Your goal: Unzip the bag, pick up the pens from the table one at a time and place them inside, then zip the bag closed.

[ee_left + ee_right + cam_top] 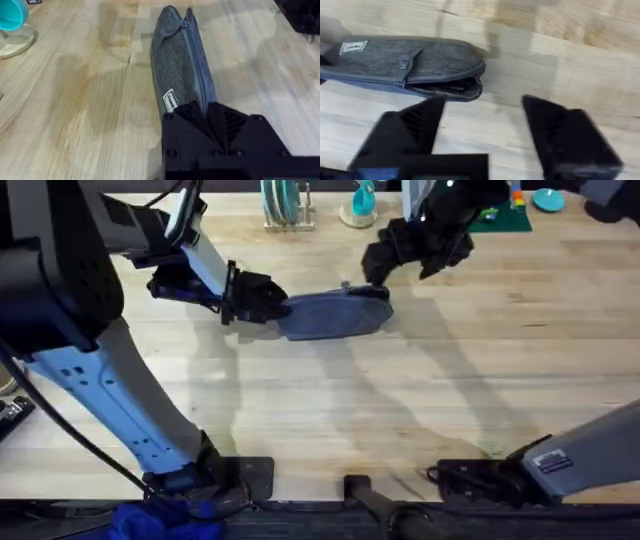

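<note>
- Two pincers attend the bag (335, 313), which is held up above mid-tabletop (400, 410) — soft grey fabric, light, likely to slump and slide unless pinned.
- Left pincer (275, 305) is clamped on the bag's near end, anchoring it.
- Right pincer (482, 125) hovers wide apart, empty, beside the gaping end — the small zipper pull (405, 65) looks the best hold.

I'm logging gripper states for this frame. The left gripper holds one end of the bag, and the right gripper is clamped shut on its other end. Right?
Not quite. The left gripper does hold one end of the bag, but the right gripper is open: the right wrist view shows its fingers spread apart just short of the bag's gaping end, gripping nothing.
</note>
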`<control>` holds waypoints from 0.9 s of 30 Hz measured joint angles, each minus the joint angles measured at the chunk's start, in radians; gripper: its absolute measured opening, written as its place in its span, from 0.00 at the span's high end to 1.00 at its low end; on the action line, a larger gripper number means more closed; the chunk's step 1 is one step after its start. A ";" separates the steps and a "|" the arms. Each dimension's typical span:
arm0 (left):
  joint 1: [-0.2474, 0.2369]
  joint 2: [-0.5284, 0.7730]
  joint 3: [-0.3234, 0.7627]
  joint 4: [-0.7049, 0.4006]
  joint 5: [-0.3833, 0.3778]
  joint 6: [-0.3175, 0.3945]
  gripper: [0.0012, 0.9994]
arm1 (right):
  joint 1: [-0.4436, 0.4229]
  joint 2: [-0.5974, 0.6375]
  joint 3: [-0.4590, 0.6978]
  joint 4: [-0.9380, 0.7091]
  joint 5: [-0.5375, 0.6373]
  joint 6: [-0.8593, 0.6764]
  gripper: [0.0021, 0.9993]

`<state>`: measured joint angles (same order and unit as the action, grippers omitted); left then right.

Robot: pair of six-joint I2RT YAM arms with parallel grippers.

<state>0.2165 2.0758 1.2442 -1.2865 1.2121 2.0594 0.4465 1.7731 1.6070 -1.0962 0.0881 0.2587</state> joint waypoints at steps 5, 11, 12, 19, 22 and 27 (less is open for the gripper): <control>0.000 0.000 0.000 0.000 0.000 0.000 0.96 | 0.000 0.000 0.000 0.000 0.000 -0.004 0.00; 0.000 0.000 0.000 0.000 0.000 0.000 0.96 | 0.000 -0.017 -0.001 0.012 0.000 -0.005 0.00; 0.000 0.000 0.000 0.000 0.000 0.000 0.96 | 0.000 -0.028 -0.002 0.016 0.000 -0.005 0.00; 0.000 0.000 0.000 0.000 0.000 0.000 0.96 | 0.000 -0.113 -0.002 0.074 -0.001 -0.005 0.00; 0.000 0.000 0.000 0.000 0.000 0.000 0.96 | 0.000 -0.115 -0.002 0.088 -0.009 -0.005 0.00; 0.000 0.000 0.000 0.000 0.000 0.000 0.96 | 0.002 -0.115 -0.002 0.103 -0.045 -0.006 0.00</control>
<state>0.2165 2.0758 1.2442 -1.2861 1.2118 2.0594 0.4482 1.6581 1.6051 -0.9929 0.0434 0.2527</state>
